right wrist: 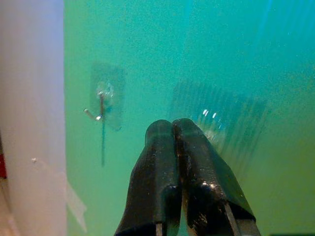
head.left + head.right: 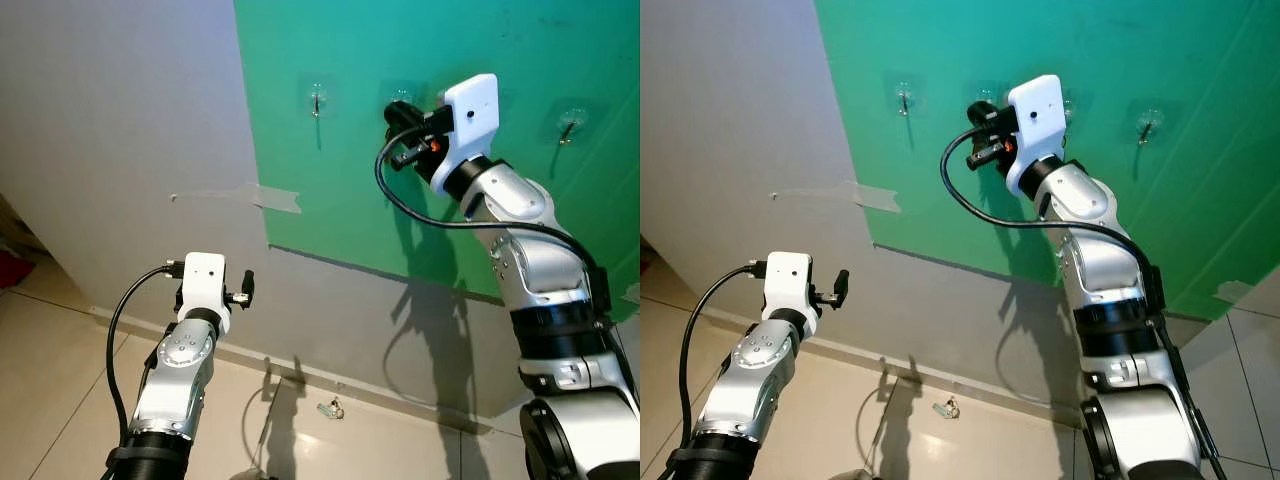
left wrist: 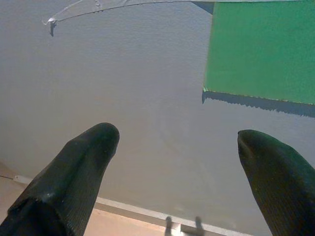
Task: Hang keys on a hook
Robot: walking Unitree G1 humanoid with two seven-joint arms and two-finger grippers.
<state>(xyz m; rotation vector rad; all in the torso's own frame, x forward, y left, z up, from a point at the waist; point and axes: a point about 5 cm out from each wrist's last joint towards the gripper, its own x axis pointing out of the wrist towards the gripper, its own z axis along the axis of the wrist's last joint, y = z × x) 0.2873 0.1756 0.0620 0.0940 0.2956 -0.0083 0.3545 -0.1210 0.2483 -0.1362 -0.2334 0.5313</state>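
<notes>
A small bunch of keys [image 2: 330,409] lies on the tiled floor near the foot of the wall, between my two arms. Four clear stick-on hooks sit on the green panel [image 2: 360,200]. My right gripper [image 2: 396,112] is raised to the second hook from the left, its fingers [image 1: 162,142] shut together with nothing showing between them. My left gripper [image 3: 179,135] is held low, open and empty, and faces the grey wall.
A strip of clear tape [image 2: 262,196] crosses the grey wall [image 2: 120,120] at the green panel's left edge. A skirting board [image 2: 300,372] runs along the wall's foot. A black cable [image 2: 400,200] loops from my right wrist.
</notes>
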